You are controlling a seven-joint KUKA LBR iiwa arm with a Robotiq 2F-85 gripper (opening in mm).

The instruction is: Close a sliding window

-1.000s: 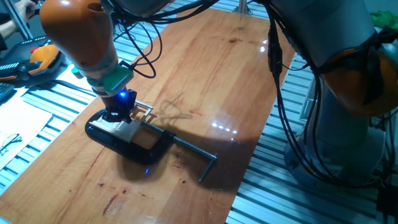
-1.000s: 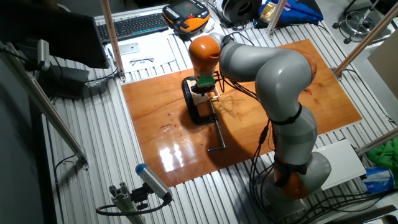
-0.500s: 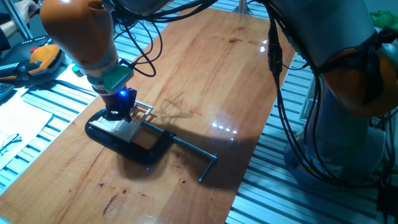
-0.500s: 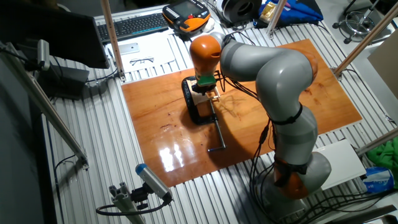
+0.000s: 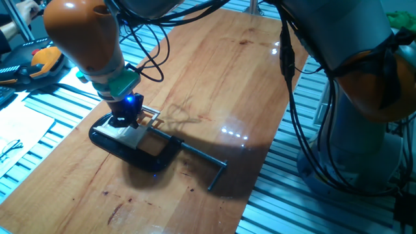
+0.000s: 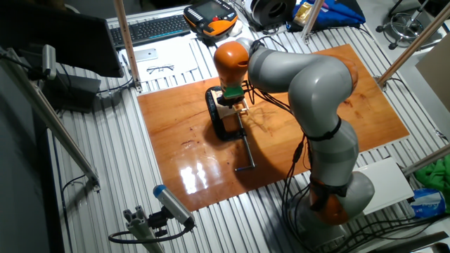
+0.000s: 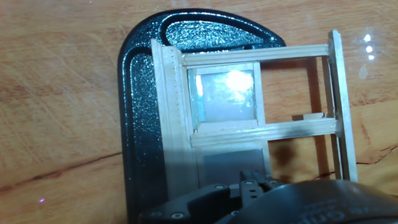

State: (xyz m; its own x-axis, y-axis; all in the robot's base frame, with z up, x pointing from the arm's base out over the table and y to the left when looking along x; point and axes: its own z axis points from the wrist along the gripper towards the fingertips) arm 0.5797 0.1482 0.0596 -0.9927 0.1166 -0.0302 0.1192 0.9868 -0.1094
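Note:
The sliding window [image 7: 171, 118] is a small pale wood frame with thin crossbars, lying on a black C-clamp on the wooden board. Its glazed sash [image 7: 225, 94] sits at the frame's left side, and the right panes [image 7: 292, 90] show bare board. The C-clamp [image 7: 140, 112] lies under the frame, and its steel screw rod [image 5: 205, 159] points away over the board. My gripper [image 7: 252, 182] is low over the window's lower part with its fingers close together, empty. It also shows in one fixed view [image 5: 127, 120] and in the other fixed view [image 6: 230, 100], right on the window [image 5: 148, 122].
The wooden board [image 5: 214, 78] lies on a slatted aluminium bench [image 6: 105, 154]. A keyboard [image 6: 151, 28], an orange-black pendant [image 6: 209, 15] and glasses [image 6: 160, 68] lie beyond the board. Black cables [image 5: 146, 62] hang from the arm above the window.

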